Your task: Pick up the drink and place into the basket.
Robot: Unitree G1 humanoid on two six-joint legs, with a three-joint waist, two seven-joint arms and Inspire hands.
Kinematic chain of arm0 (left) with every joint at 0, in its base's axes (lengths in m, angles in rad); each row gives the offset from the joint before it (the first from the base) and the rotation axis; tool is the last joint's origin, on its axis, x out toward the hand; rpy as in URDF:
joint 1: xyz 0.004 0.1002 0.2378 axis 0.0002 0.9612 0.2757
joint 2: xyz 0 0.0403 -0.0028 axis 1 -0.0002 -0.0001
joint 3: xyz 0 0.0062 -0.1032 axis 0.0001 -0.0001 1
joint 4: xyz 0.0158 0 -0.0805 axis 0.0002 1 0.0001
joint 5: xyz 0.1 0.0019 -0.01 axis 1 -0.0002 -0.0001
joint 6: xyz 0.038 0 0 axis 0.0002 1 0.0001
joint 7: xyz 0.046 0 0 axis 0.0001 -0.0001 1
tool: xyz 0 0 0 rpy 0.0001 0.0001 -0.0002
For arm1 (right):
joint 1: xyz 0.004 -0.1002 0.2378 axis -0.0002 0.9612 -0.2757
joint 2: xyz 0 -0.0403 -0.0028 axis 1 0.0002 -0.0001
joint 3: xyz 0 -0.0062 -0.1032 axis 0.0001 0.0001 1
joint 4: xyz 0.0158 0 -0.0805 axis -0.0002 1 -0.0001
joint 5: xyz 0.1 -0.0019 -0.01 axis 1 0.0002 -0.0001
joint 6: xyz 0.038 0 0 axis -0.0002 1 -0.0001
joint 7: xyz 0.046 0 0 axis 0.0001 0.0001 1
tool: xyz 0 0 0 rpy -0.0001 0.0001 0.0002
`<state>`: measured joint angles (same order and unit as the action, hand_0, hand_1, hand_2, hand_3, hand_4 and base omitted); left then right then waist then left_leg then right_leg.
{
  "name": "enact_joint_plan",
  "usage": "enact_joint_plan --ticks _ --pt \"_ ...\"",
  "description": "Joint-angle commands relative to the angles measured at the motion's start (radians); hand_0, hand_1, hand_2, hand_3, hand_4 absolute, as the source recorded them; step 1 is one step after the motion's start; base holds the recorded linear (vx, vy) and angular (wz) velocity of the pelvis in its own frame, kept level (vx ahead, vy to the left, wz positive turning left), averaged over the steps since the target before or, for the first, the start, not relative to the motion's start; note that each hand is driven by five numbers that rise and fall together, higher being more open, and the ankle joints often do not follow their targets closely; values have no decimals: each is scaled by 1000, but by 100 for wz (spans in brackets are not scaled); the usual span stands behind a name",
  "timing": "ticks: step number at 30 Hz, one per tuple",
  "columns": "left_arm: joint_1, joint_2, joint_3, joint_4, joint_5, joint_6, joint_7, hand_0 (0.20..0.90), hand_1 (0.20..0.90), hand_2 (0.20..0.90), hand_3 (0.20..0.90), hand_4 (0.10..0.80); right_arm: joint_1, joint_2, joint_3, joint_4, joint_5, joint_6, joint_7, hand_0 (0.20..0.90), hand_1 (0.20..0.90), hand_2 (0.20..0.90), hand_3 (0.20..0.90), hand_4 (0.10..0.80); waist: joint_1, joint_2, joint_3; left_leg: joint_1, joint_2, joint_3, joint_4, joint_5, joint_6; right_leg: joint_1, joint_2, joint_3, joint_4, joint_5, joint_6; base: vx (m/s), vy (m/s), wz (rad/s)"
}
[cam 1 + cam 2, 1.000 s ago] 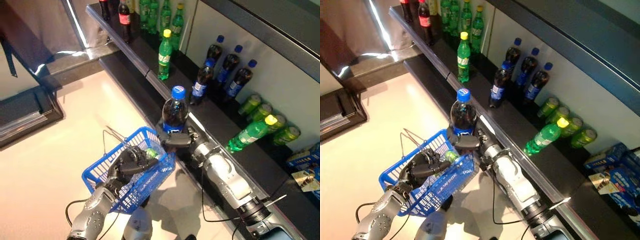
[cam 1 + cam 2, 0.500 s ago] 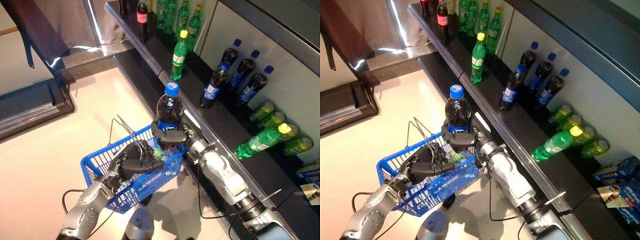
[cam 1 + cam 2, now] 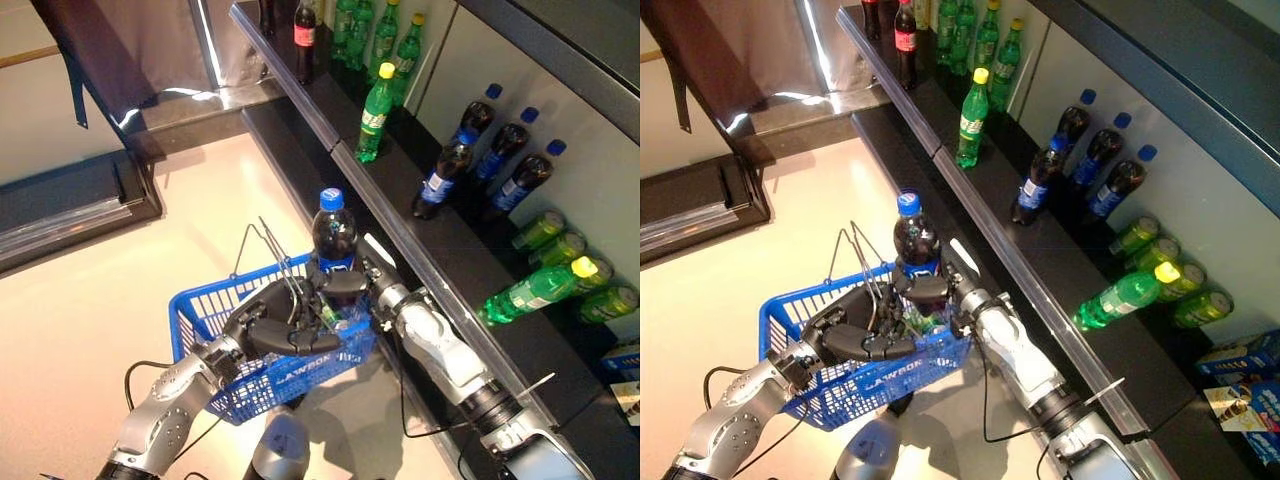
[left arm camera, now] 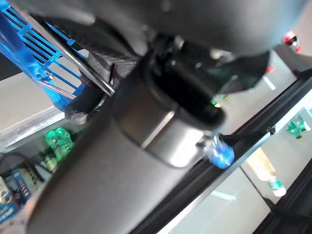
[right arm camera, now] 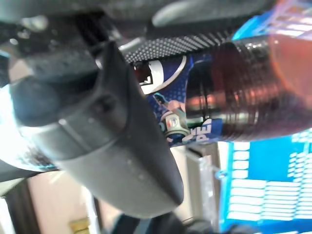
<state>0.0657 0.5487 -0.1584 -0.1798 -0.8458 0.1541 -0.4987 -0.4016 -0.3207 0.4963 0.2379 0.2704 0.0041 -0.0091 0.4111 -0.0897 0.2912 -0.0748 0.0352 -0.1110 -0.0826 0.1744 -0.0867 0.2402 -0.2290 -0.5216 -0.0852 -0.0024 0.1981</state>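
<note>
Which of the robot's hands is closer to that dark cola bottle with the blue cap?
Right. The right hand is curled round the cola bottle, holding it upright over the blue basket. The left hand grips the basket's wire handles beside the bottle, without touching it.

Blue basket point(image 3: 205, 320) – dark cola bottle point(image 3: 335, 238) (blue cap)

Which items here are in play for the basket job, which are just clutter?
In play: cola bottle held by the right hand; blue basket held by the left hand.
Clutter: shelf bottles, e.g. upright green bottle, four dark bottles, another upright green bottle.
</note>
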Motion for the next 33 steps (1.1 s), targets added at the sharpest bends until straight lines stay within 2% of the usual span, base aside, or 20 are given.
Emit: enact_joint_plan --ticks 1,17,26,33 --pt "-245 -109 -71 -298 -147 -175 -224 300 300 300 200 100 -148 31 74 -4 -62 -114 -9 300 300 300 200 100 12 29 -261 74 13 -17 -5 -97 14 -52 -10 18 11 64 -38 -4 -1 19" --pt "-278 -100 -107 -359 -164 -152 -287 300 300 300 200 100 -188 21 168 153 -276 -31 20 300 300 300 200 100 33 26 -260 77 9 -38 -5 -96 12 -38 -4 9 11 58 -39 -3 -4 4" --pt "-286 -95 -127 -372 -159 -147 -315 300 300 300 200 100 -220 -6 221 157 -355 8 91 300 300 300 200 100 36 21 -261 76 5 -47 -5 -94 13 -37 -2 6 11 60 -40 0 -3 1" --pt "-298 -83 -149 -379 -154 -140 -345 300 300 300 200 100 -265 -29 270 144 -396 36 201 300 300 300 200 100 40 16 -261 76 1 -53 -5 -92 12 -36 -1 5 10 63 -41 0 0 0"
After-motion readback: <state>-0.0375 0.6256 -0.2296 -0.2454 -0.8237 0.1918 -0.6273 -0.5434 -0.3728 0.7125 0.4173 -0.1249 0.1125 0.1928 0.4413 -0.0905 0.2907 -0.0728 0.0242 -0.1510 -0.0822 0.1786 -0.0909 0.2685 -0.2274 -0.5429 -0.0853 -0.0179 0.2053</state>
